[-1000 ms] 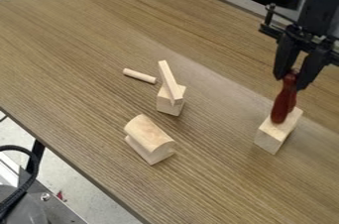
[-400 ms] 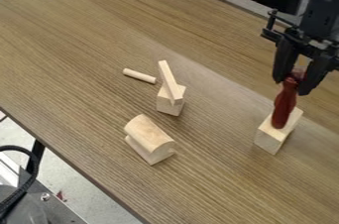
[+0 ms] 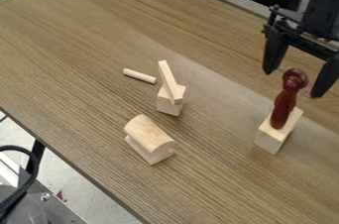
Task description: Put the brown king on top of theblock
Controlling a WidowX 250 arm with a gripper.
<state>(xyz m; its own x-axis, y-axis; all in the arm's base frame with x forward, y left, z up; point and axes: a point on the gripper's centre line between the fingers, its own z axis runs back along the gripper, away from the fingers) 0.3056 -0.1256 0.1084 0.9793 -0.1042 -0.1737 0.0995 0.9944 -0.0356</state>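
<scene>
Brown king (image 3: 284,109) upright on wooden block (image 3: 270,138) | head between the fingers (image 3: 275,52), spread wide | straight lift should clear it, I'd say

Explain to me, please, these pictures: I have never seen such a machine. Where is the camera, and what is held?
The machine is a black robot arm with a two-finger gripper. One fixed camera takes all the pictures, looking down at a slant on the wooden table. The gripper is open and holds nothing; below it, the reddish-brown king stands on a pale block. Elsewhere lie a small rod, a stick resting on a small block, and a round-topped wooden shape.
</scene>
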